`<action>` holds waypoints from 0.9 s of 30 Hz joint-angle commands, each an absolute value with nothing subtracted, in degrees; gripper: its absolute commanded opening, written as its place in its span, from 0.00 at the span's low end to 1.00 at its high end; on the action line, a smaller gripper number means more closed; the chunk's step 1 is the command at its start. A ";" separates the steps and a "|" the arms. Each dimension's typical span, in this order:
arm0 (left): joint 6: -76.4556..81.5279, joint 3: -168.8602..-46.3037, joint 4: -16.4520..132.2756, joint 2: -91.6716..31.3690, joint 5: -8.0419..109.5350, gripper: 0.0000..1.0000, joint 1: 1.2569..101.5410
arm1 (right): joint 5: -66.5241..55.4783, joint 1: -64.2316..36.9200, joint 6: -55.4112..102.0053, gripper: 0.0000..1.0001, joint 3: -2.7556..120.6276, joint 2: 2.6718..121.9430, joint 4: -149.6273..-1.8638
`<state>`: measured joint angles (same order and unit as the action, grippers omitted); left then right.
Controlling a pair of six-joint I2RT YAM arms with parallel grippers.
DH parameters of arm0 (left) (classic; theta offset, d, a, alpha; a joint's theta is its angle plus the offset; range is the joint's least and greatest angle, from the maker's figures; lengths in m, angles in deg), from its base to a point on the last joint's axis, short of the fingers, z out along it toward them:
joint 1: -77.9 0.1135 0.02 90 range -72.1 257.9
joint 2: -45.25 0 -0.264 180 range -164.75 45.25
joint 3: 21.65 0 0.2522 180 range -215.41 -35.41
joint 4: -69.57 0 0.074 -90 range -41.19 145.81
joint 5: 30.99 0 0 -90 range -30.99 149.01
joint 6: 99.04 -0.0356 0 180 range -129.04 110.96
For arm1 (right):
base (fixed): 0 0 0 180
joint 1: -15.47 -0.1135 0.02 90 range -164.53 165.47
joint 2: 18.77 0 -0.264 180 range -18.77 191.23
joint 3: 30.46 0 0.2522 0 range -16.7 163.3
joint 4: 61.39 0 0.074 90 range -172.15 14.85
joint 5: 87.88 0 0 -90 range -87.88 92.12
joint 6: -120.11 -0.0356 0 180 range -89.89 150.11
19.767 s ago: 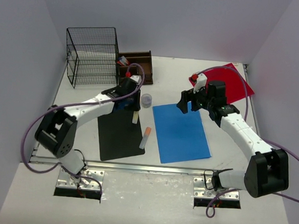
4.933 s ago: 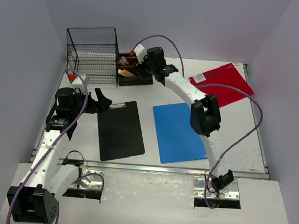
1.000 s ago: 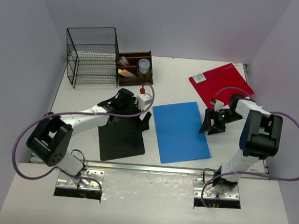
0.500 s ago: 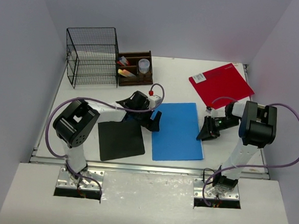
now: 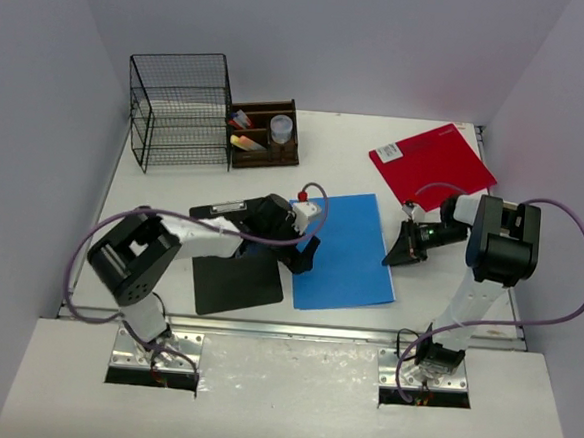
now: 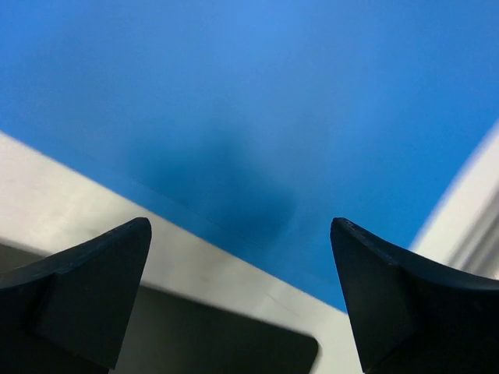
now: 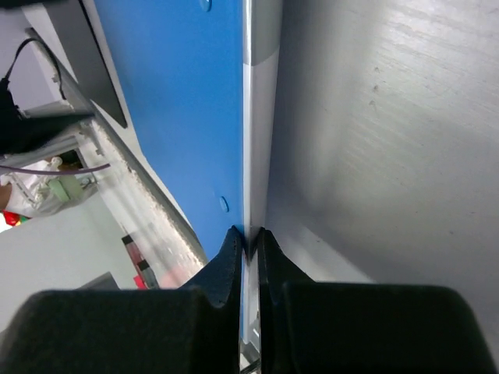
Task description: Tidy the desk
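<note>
blue sheet (image 5: 342, 251) shifted left | right gripper (image 7: 248, 238) clamps its edge, wrist view | left gripper (image 6: 240, 224) spread

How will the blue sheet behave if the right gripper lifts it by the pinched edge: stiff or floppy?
Probably floppy: the blue sheet looks very thin where the right gripper pinches its edge, so the far side may sag. It likely slides easily, lying flat on the smooth desk. Probably light too, being so thin.
</note>
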<state>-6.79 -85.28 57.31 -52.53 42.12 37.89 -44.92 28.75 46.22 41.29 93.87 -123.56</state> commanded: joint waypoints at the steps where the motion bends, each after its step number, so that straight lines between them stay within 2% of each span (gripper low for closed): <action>1: -21.84 -81.51 60.20 -39.03 53.38 0.99 28.68 | -52.05 28.83 43.59 0.00 43.33 90.14 -127.49; 6: -28.88 -76.01 61.31 -30.08 57.89 1.00 26.14 | -57.49 28.83 40.04 0.00 41.30 87.65 -128.30; 10: -31.26 -71.98 66.88 -24.30 62.25 1.00 17.31 | -61.60 28.83 37.69 0.00 39.16 86.96 -127.69; 21: -36.02 -67.23 85.73 -30.47 81.75 1.00 -3.06 | -65.70 28.92 35.67 0.00 38.78 86.98 -128.39; 27: -38.38 -72.91 89.73 -42.36 93.89 1.00 -4.81 | -68.67 28.92 34.16 0.00 37.32 86.26 -128.28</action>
